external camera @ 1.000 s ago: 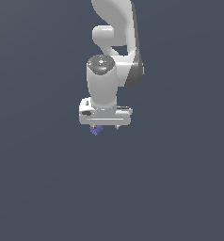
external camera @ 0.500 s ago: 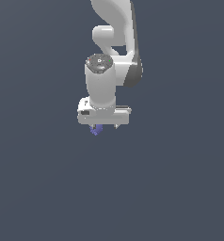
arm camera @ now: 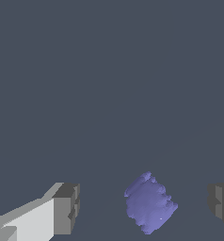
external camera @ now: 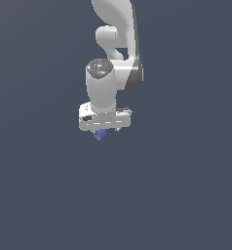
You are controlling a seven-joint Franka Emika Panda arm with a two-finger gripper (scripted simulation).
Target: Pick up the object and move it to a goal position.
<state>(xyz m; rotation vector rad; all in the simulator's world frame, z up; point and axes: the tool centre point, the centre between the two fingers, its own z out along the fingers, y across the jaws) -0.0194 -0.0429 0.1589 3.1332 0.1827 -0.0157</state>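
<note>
The end effector [arm camera: 142,207] stands wide open, its 2 fingers [arm camera: 66,208] straddling the violet lump [arm camera: 149,203] without touching it, seemingly lined up for a grasp. In the exterior view the lump [external camera: 100,135] peeks out at the head's 6 o'clock.

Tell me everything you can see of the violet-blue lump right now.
The violet-blue lump is small, roughly rounded and slightly blocky, with a bumpy, speckled matte surface. In the wrist view it sits between the gripper fingers, with a clear gap to each pad, so nothing grips it. In the exterior view it peeks out just beneath the white gripper head.
</note>
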